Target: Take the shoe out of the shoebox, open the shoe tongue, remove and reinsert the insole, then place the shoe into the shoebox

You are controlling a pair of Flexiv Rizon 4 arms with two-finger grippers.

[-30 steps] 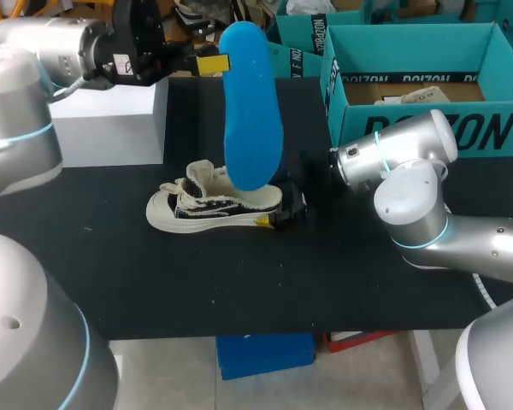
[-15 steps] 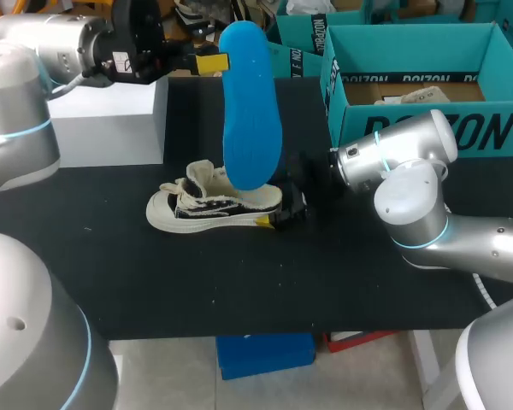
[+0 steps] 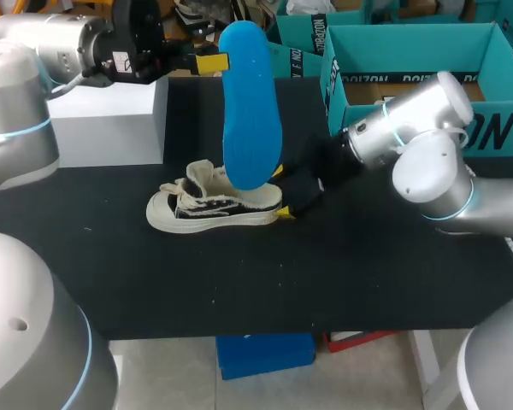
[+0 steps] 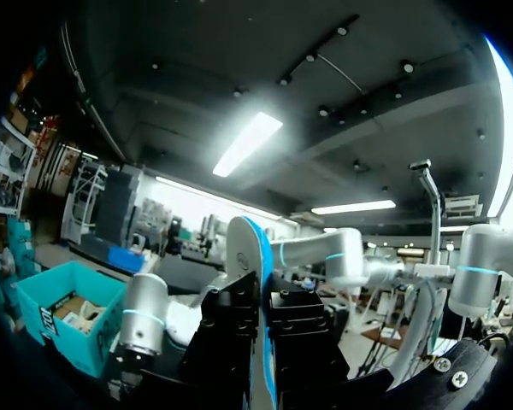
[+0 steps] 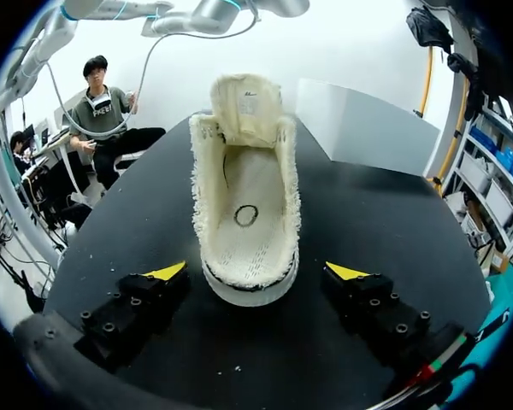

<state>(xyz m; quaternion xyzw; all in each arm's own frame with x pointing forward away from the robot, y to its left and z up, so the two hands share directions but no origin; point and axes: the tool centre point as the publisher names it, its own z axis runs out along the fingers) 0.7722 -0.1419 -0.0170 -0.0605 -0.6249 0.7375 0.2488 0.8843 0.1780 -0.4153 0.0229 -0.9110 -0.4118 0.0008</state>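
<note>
Insole (image 3: 250, 111) first, seen from above: my left tool (image 3: 207, 62) is clamped on the top of the blue insole. Its low end hangs high above the cream shoe (image 3: 212, 207) on the table (image 3: 239, 282). I think it should go in slow and straight.

From my left wrist, the insole (image 4: 250, 282) sits tight between both fingers.

From my right wrist, my right tool (image 5: 258, 272) stands wide apart beside the heel, not touching. The shoe (image 5: 246, 205) is open, fuzzy-edged and empty inside.
</note>
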